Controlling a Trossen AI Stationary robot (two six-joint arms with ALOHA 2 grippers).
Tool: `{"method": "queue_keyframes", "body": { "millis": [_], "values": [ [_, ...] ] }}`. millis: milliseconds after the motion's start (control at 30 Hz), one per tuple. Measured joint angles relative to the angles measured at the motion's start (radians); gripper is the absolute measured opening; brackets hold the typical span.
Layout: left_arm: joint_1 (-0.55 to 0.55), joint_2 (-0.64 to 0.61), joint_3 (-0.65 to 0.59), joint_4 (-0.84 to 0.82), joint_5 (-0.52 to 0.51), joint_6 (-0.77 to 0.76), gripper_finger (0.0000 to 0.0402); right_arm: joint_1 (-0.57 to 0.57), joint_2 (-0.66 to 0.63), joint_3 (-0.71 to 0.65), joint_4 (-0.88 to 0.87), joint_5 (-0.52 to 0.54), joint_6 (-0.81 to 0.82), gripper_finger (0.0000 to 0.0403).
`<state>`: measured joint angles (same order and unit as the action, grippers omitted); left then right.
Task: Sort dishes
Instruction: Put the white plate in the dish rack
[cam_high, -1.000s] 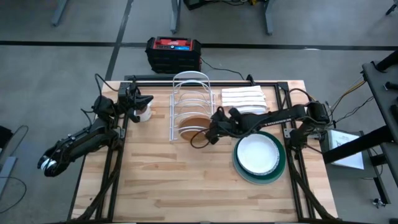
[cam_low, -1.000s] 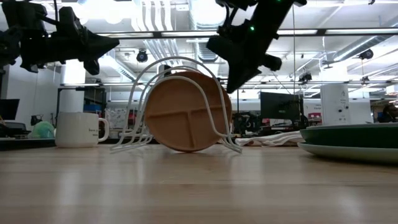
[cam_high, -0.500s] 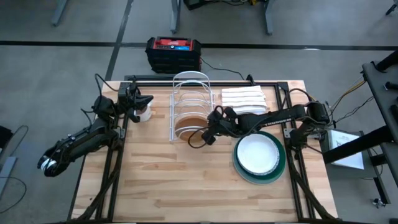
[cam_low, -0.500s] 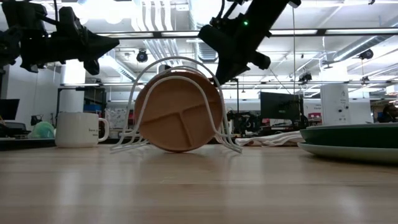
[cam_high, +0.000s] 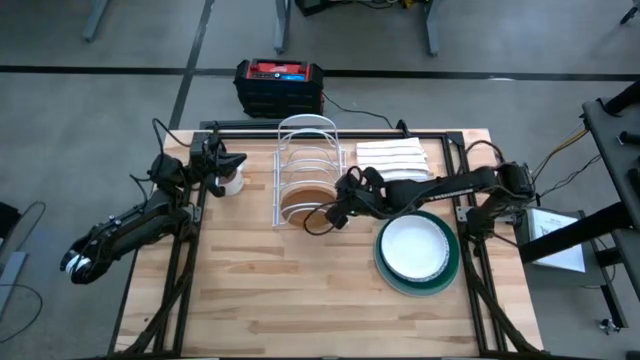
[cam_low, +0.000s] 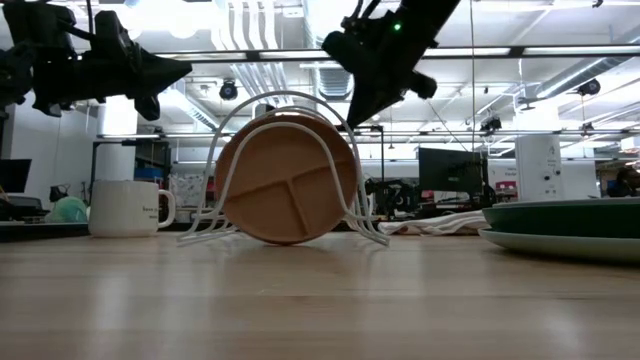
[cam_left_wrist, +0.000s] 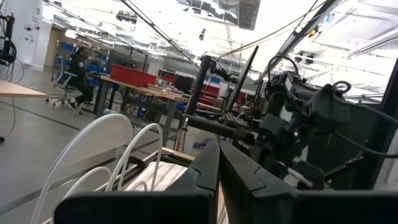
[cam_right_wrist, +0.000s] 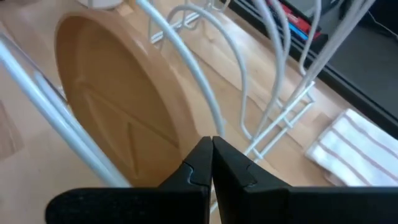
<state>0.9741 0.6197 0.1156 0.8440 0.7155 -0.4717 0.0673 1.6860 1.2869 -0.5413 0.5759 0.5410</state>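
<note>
A tan-brown plate (cam_high: 303, 199) (cam_low: 288, 180) stands on edge in the white wire rack (cam_high: 308, 150), its lower rim on the table and leaning against the wires. My right gripper (cam_high: 334, 212) (cam_low: 352, 118) is shut, slanting down at the plate's upper rim on its right side. A white plate (cam_high: 414, 247) lies on a dark green plate (cam_high: 452, 276) at the right. My left gripper (cam_high: 240, 160) waits shut, raised at the far left over a mug (cam_high: 230, 181). My right gripper has its shut fingertips (cam_right_wrist: 206, 154) right at the tan plate's upper rim (cam_right_wrist: 180, 134) beside a rack wire, coming slanting from above and the table's right. I cannot tell whether they touch the rim or stand just off it.
Folded white cloths (cam_high: 393, 158) lie just to the right of the rack. The rack's taller far arches (cam_high: 308, 128) hold nothing. Bare wood stretches across the near half of the table (cam_high: 280, 300). A red and black box (cam_high: 279, 84) sits on the floor beyond.
The tan plate has shifted a little toward the table's left within the rack and now stands still there. My right gripper, shut throughout, went with it toward the left, then rose slightly and tipped.
</note>
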Motion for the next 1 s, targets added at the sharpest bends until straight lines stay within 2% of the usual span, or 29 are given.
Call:
{"method": "queue_keyframes", "body": {
  "millis": [167,400,500,767,1000],
  "values": [
    [0.0,0.001,0.0,0.001,0.0,0.0,0.0,0.007,-0.083,0.001,-0.166,-0.037,0.051,0.0],
    [0.0,0.003,0.0,0.0,0.0,0.01,0.0,0.008,-0.214,-0.004,-0.441,-0.253,0.044,0.0],
    [0.0,0.003,0.0,0.0,0.0,0.01,0.0,0.009,-0.257,-0.019,-0.507,-0.293,0.071,0.0],
    [0.0,0.011,0.0,0.0,0.0,0.01,0.0,0.005,-0.343,-0.121,-0.707,-0.306,0.446,0.0],
    [0.0,0.034,0.0,-0.001,-0.006,0.023,0.0,0.007,-0.407,-0.297,-0.715,-0.421,0.553,0.002]
  ]
}}
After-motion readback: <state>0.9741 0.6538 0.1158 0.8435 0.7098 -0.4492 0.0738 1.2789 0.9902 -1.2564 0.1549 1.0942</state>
